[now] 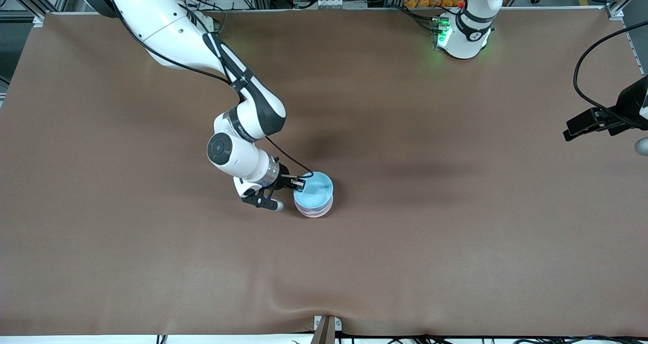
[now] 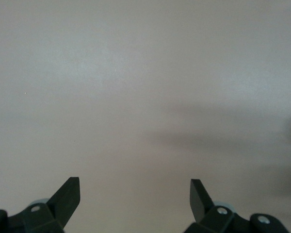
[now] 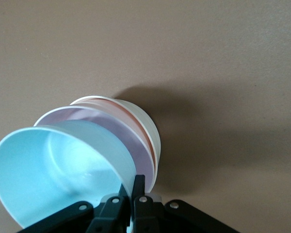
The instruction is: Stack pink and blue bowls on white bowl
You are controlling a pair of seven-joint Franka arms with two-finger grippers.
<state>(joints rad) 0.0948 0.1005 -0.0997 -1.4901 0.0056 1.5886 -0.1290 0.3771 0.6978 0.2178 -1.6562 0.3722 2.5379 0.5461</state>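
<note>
Blue bowl (image 1: pixel 314 191) atop pink bowl (image 3: pixel 121 133) and white bowl (image 3: pixel 148 127).
I see right gripper (image 1: pixel 298 184) pinching its rim at 9 o'clock; left gripper (image 2: pixel 135 199) waits, spread, probably over bare table (image 1: pixel 455 232).

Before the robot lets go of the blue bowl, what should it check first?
1. Blue bowl over the stack: ok, it sits above the pink bowl.
2. Pink bowl inside the white bowl: ok.
3. Blue bowl fully nested and level: not ok, the right wrist view shows it tilted, with a gap to the pink rim.
4. Right hand grip: ok, fingers pinch the blue rim.
5. Left hand out of the way: ok, it waits open over bare table at the left arm's end.
6. White bowl flat on the table: cannot tell, its base is hidden.
</note>
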